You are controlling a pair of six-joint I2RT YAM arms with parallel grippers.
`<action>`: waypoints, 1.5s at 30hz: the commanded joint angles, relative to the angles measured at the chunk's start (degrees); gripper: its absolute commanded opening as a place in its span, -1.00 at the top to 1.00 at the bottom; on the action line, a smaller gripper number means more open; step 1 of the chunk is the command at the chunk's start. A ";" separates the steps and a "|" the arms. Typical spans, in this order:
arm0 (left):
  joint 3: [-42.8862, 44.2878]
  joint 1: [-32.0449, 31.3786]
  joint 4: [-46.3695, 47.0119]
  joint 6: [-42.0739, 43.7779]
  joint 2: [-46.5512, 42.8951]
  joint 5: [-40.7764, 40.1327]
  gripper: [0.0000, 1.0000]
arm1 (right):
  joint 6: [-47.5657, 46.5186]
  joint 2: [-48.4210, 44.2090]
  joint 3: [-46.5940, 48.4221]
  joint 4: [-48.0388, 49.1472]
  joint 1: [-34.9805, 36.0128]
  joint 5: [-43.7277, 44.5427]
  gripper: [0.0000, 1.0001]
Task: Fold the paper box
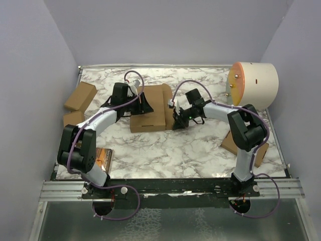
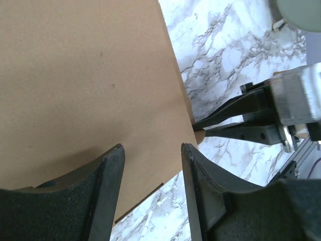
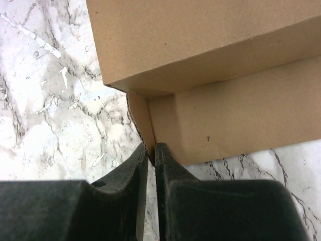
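The paper box (image 1: 149, 108) lies with a flap open at its right side at the middle of the marble table. My left gripper (image 1: 144, 103) is over the box's top panel with its jaws open and nothing between them. In the left wrist view the gripper (image 2: 152, 150) hangs over the brown panel (image 2: 85, 85) near its edge. My right gripper (image 1: 175, 122) is at the box's right near corner, shut on a thin cardboard side tab (image 3: 139, 113). In the right wrist view the gripper (image 3: 151, 146) pinches that tab below the box (image 3: 210, 45). It also shows in the left wrist view (image 2: 197, 127).
A cream cylinder with an orange end (image 1: 253, 84) stands at the back right. Two small brown boxes (image 1: 80, 96) (image 1: 73, 118) lie at the left wall. Another (image 1: 229, 143) lies by the right arm. An orange-brown packet (image 1: 104, 156) sits near the left base.
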 commanded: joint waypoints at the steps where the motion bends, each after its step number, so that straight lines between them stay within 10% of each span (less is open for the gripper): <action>1: 0.70 0.33 -1.70 1.74 -5.14 -3.54 -0.04 | -2.79 -2.84 -0.67 -0.31 1.23 -3.73 0.79; 10: -6.66 0.78 -0.32 5.34 -15.69 -16.01 -0.44 | -5.51 -4.79 -3.44 -1.85 3.63 -3.99 0.79; 23: -9.05 6.14 0.92 5.32 -17.06 -11.51 -0.53 | -10.73 -9.16 0.69 -10.03 -1.62 -7.07 -0.03; 30: -7.52 8.89 0.27 4.03 -13.53 -10.01 -0.55 | 10.02 -7.21 5.82 6.39 -6.90 2.77 -0.17; 45: -3.29 9.43 -4.02 8.43 -5.33 -11.86 -0.48 | 28.74 29.17 54.22 -0.24 -9.66 4.60 -0.25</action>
